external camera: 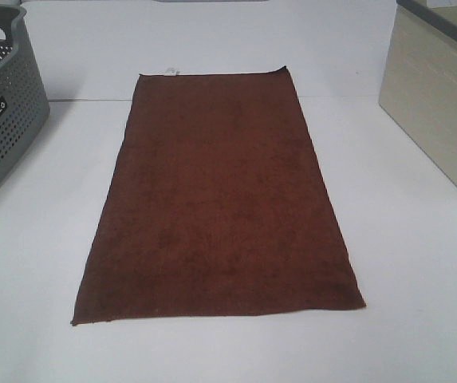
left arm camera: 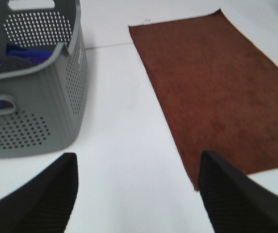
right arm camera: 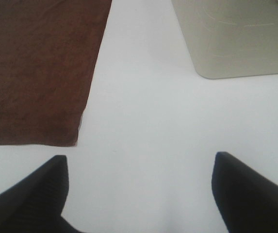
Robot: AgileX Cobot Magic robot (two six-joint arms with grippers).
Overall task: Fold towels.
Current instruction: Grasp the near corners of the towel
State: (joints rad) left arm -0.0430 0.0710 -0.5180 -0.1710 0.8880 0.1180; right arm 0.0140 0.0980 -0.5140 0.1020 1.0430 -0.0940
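Table: towel flat, between left pincer, right pincer.

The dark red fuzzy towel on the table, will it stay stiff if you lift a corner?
Probably not: the dark reddish-brown terry towel lies flat on the white table like soft cloth, so it would likely droop. It looks thin, so probably light. Pushed, it may wrinkle.
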